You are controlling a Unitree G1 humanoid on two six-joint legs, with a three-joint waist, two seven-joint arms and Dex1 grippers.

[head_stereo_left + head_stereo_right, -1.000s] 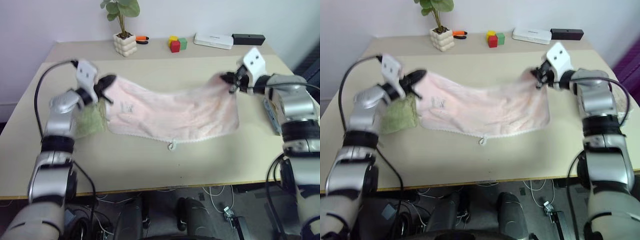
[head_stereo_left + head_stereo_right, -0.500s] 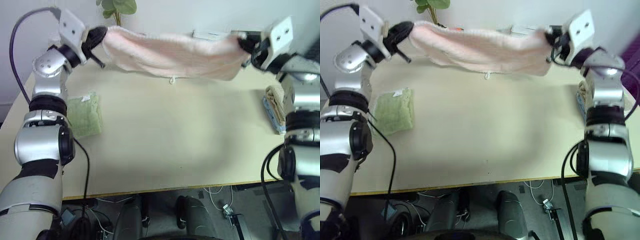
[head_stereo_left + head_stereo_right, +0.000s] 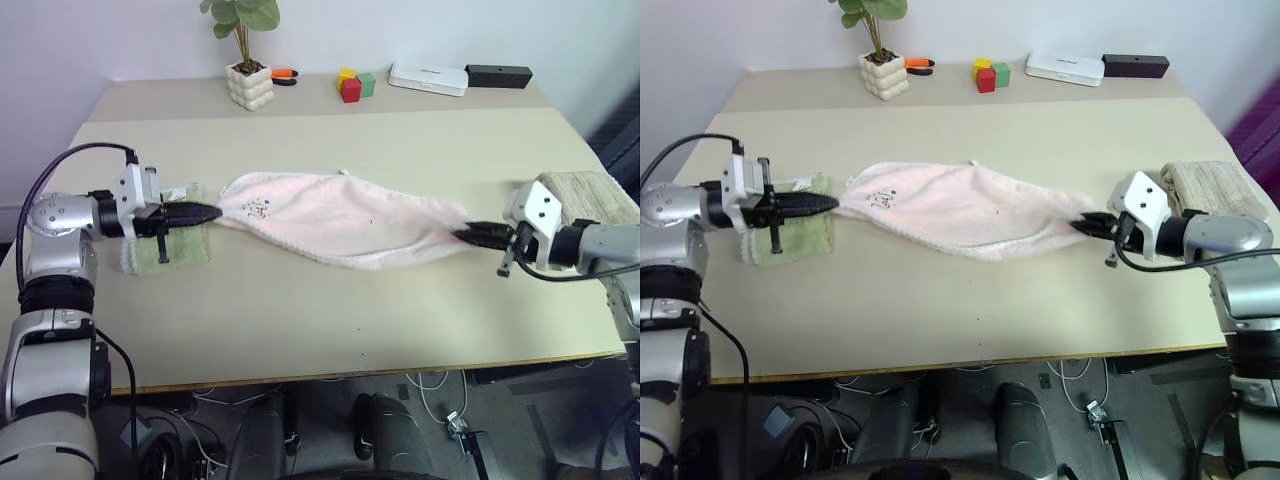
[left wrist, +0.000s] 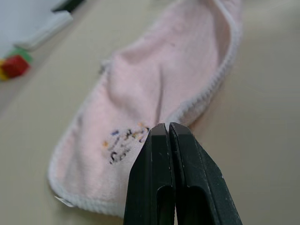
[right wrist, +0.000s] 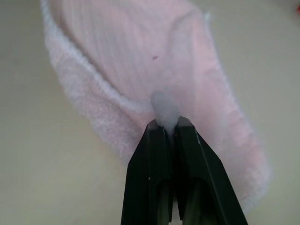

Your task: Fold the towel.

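Pale pink fluffy terry towel [image 3: 340, 215], with a white trimmed edge, stretched lengthwise across the middle of the table. Held up by both ends, bellied wide in the centre and drawn to a narrow point at each end. Small dark embroidered motif near the left end, facing up; a small white loop poking out at the far edge near the middle.

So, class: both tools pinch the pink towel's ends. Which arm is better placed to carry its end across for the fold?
Probably the right: the right tool holds the towel end over bare table, while the left tool sits over the green cloth.
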